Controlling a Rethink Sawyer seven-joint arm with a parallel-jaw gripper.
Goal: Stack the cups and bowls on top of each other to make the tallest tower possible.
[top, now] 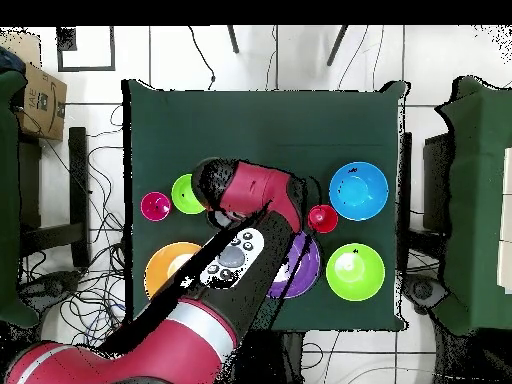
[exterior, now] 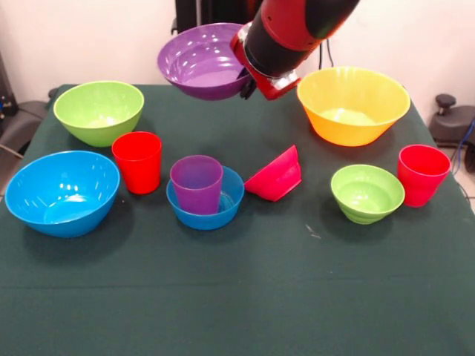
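I counted three cups: a red one (exterior: 138,161), another red one (exterior: 421,174) and a purple one (exterior: 197,183) standing mouth-up inside the small blue bowl (exterior: 205,198). I counted seven bowls. My gripper (exterior: 248,83) held the large purple bowl (exterior: 201,61) by its rim, lifted off the table (exterior: 245,297) and tilted, mouth toward the camera. Below me lay the pink bowl (exterior: 276,176) tipped on its side, with green (exterior: 99,111), blue (exterior: 62,192), yellow (exterior: 352,104) and small green (exterior: 367,193) bowls upright around.
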